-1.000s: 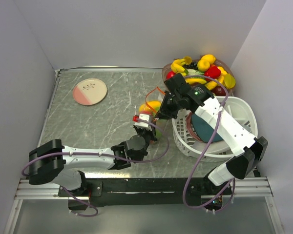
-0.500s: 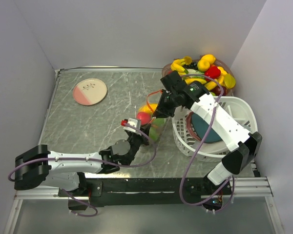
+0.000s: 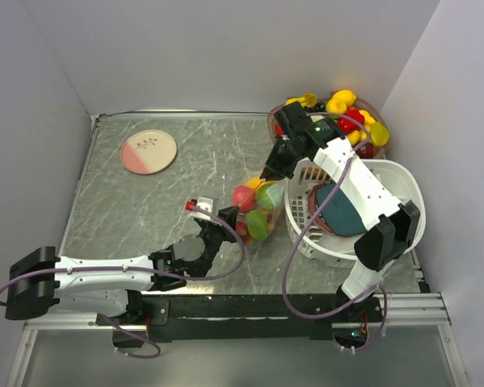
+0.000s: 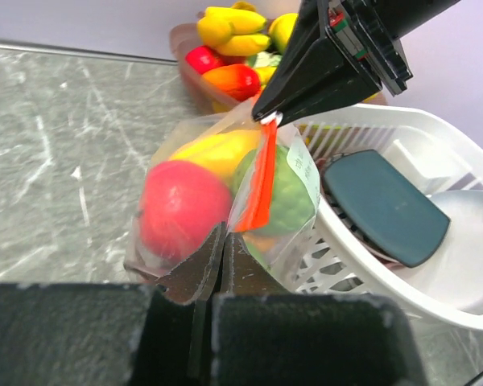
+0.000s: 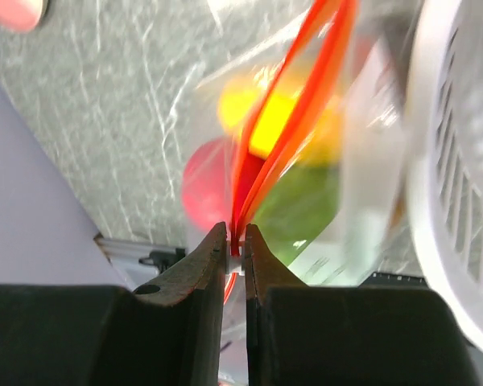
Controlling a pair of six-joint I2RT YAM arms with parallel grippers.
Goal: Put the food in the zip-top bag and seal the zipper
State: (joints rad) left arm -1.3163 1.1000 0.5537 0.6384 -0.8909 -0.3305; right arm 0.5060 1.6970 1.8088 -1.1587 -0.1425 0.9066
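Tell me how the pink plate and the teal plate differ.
The pink plate lies flat on the table, far left; the teal plate leans tilted inside the white basket. The pink plate is two-toned, pink and cream; the teal plate is one dark colour. Both are outside the zip-top bag.

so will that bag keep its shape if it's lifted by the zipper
Probably not. The zip-top bag is thin crinkled film sagging below the zipper pinched by the right tool, so likely floppy. The round food inside may shift.
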